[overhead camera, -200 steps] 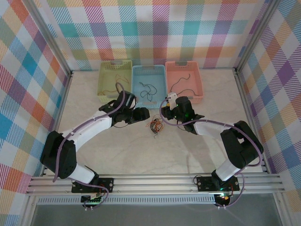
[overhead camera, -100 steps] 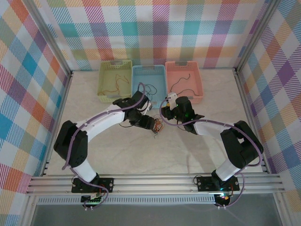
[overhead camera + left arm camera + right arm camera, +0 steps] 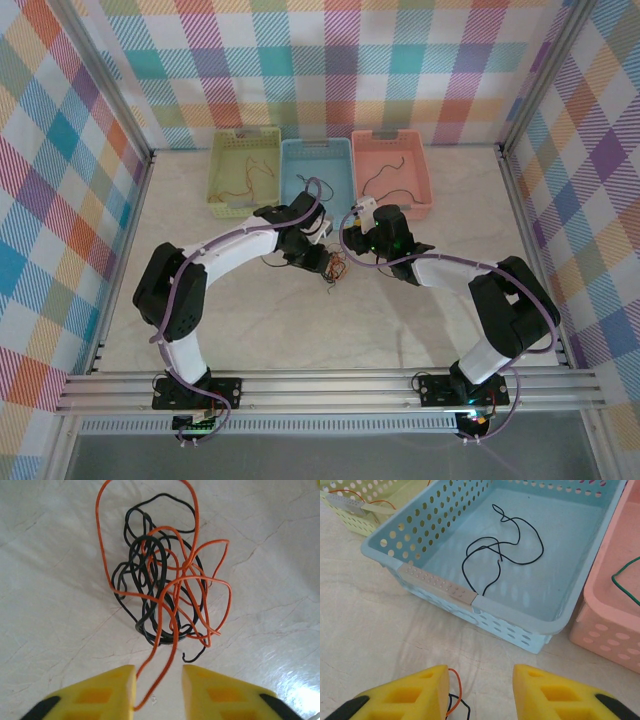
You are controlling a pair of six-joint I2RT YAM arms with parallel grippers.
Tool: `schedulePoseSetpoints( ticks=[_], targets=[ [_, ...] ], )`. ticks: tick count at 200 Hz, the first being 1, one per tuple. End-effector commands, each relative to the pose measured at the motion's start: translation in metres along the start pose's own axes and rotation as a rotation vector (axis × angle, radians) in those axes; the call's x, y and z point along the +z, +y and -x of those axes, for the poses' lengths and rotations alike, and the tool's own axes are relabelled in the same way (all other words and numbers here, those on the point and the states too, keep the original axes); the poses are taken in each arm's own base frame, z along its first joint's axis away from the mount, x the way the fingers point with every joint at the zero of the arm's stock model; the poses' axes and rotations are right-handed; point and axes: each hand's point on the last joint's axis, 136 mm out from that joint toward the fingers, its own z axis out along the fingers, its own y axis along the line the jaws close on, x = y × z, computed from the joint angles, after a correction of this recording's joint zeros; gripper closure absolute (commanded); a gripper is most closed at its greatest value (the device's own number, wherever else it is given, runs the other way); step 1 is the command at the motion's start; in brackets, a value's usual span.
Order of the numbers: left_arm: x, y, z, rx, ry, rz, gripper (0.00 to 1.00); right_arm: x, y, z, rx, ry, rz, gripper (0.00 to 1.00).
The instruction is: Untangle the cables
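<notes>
Risk: one orange strand of the cables (image 3: 165, 590) runs down the gap between the left gripper (image 3: 159, 690) jaws, which stand apart and are not pinching it. If they close and pull, the loops threaded through the black wire could cinch tight, or the whole clump could drag along the table (image 3: 60, 555). The tangle lies on the table just ahead of those jaws; the right gripper (image 3: 481, 690), jaws also spread, has an orange and a black strand beside one finger, nothing clamped.

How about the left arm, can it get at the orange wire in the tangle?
Probably yes: the open left claw sits right at the tangle, an orange wire runs between its fingers, and nothing blocks it.
</notes>
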Motion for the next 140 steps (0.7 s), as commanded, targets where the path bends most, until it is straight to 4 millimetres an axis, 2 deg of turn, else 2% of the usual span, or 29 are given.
schedulePoseSetpoints(
  ticks=[1, 9, 37, 62, 95, 118, 134, 140],
  targets=[
    [0.000, -0.004, 0.002, 0.005, 0.009, -0.005, 0.78, 0.003, 0.001, 0.010, 0.011, -0.014, 0.012, 0.60],
    [0.000, -0.004, 0.002, 0.001, 0.006, -0.005, 0.81, 0.003, 0.001, 0.010, 0.011, -0.014, 0.011, 0.60],
    [-0.009, -0.004, 0.004, -0.002, -0.014, 0.002, 1.00, 0.003, 0.001, 0.011, 0.011, -0.016, 0.011, 0.60],
    [-0.029, -0.002, 0.010, -0.024, -0.068, 0.035, 1.00, 0.001, 0.001, 0.012, 0.010, -0.022, 0.010, 0.60],
    [-0.084, -0.016, 0.022, -0.059, -0.214, -0.002, 1.00, -0.007, 0.008, 0.019, -0.006, -0.080, 0.047, 0.60],
    [-0.117, -0.021, 0.023, -0.069, -0.286, -0.017, 1.00, -0.017, 0.026, 0.030, -0.034, -0.158, 0.144, 0.59],
    [-0.128, -0.022, 0.020, -0.082, -0.294, -0.015, 1.00, -0.026, 0.043, 0.033, -0.067, -0.201, 0.223, 0.59],
    [-0.131, -0.020, 0.018, -0.091, -0.295, -0.006, 1.00, -0.031, 0.052, 0.040, -0.088, -0.245, 0.264, 0.58]
  ],
)
